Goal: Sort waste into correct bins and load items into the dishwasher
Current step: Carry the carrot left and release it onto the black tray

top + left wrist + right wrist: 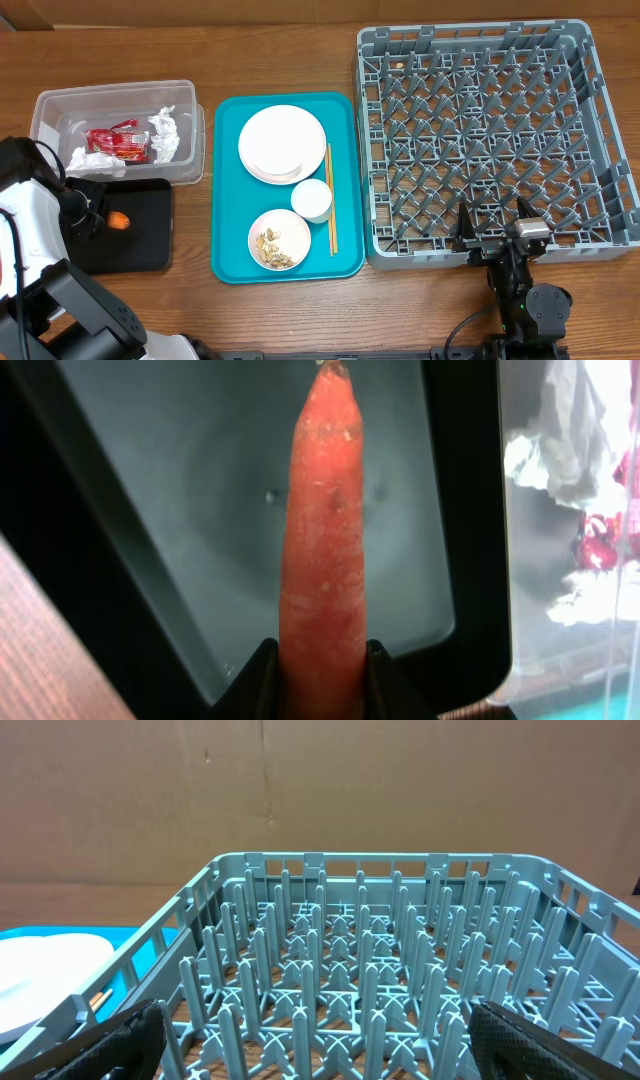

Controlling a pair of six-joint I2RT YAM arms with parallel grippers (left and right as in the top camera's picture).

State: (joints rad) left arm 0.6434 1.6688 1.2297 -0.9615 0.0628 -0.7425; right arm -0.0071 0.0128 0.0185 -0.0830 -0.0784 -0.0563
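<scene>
The carrot piece [325, 550] is pinched between the left jaws, its tip pointing away from them. It is held over the black tray [180, 510] lying beneath them, and the clear tub [52, 118] is set just beyond. The right jaws are spread wide with nothing between them, and the grey dish rack [330, 970] is set directly ahead of them.

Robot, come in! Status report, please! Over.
Left end effector shut on carrot, over black tray. Right end effector open, at rack's near edge. Nothing in the way.
</scene>
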